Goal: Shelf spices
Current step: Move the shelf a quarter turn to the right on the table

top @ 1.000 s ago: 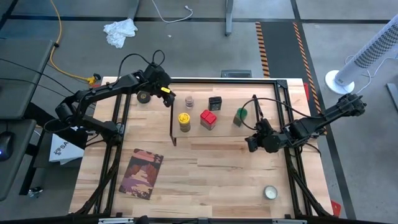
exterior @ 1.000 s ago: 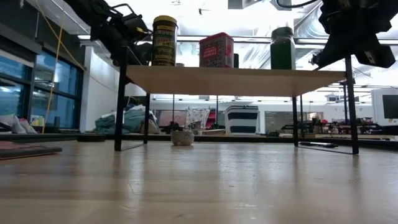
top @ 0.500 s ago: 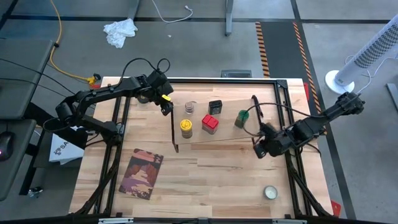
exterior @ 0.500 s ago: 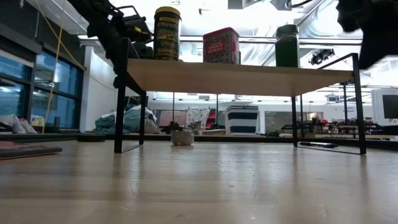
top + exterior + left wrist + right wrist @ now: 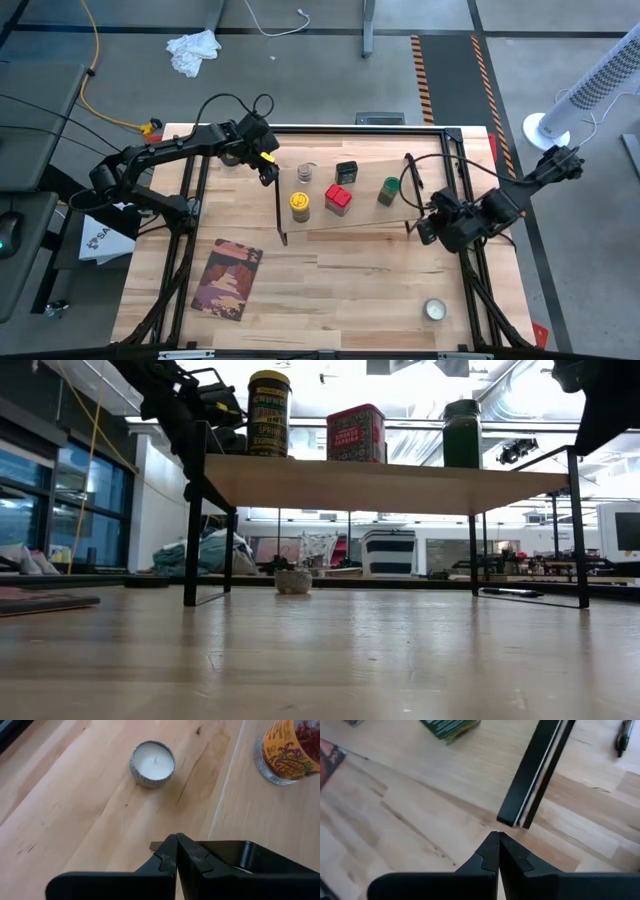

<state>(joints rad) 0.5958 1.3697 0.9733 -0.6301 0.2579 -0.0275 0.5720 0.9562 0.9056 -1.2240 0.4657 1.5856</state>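
Note:
The shelf (image 5: 345, 215), a light-wood board on thin black legs, stands mid-table. On it stand a yellow-lidded jar (image 5: 299, 205), a red-topped one (image 5: 338, 199), a black tin (image 5: 346, 172), a green-lidded jar (image 5: 388, 190) and a tiny clear jar (image 5: 304, 175). My left gripper (image 5: 268, 172) is shut at the shelf's far left corner. In its wrist view the left gripper (image 5: 176, 851) lies over the board's left edge. My right gripper (image 5: 428, 232) is shut, just off the shelf's near right corner. In its wrist view the right gripper (image 5: 497, 840) stands short of a black leg bar (image 5: 535, 775). My left gripper has its shut fingertips (image 5: 170, 855) at the left edge of the shelf's board (image 5: 220, 810), slanting down from the far left. The fingers themselves hide the spot, so whether they touch the shelf cannot be told.
A small white candle tin (image 5: 152, 762) sits on the table just behind the shelf. A patterned book (image 5: 228, 280) lies at the near left and a flat round tin (image 5: 434, 310) at the near right. A pen (image 5: 620, 740) lies beyond the shelf's right end.
The shelf has slid a little toward the near edge and turned slightly, with the spices staying upright on it. My right gripper has drawn away from the shelf's near right corner, toward the table's right edge and upward, and has stayed shut.

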